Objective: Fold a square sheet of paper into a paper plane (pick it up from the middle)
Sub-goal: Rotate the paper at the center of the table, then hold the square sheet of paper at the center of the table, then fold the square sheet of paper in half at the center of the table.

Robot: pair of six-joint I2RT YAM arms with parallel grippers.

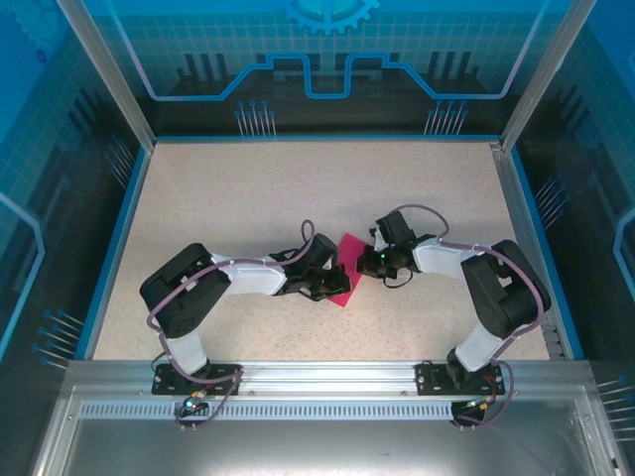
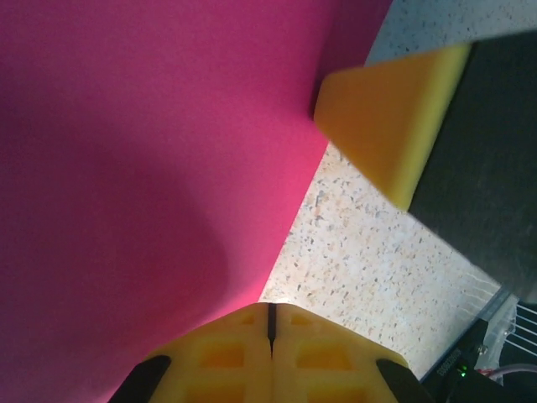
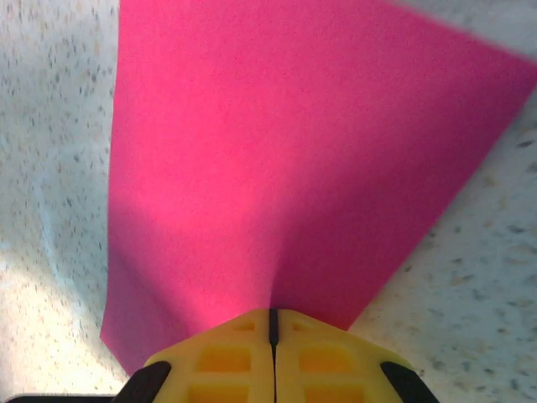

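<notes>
The square sheet of paper (image 1: 349, 250) is magenta-pink and lies in the middle of the table between my two grippers. It spreads across the left wrist view (image 2: 143, 151) and the right wrist view (image 3: 285, 143). My right gripper (image 3: 272, 315) is shut on the sheet's near edge, and the paper puckers into a small ridge at the jaw seam. From above, the right gripper (image 1: 369, 263) sits at the sheet's right side. My left gripper (image 2: 270, 309) is shut, its tips at the sheet's edge; I cannot tell if paper is pinched there. The left gripper (image 1: 335, 281) is at the sheet's lower left.
The speckled beige tabletop (image 1: 298, 188) is bounded by a blue rim and dark, blue-patterned walls. A yellow finger of the right gripper (image 2: 390, 126) shows close by in the left wrist view. The two arms nearly meet over the sheet.
</notes>
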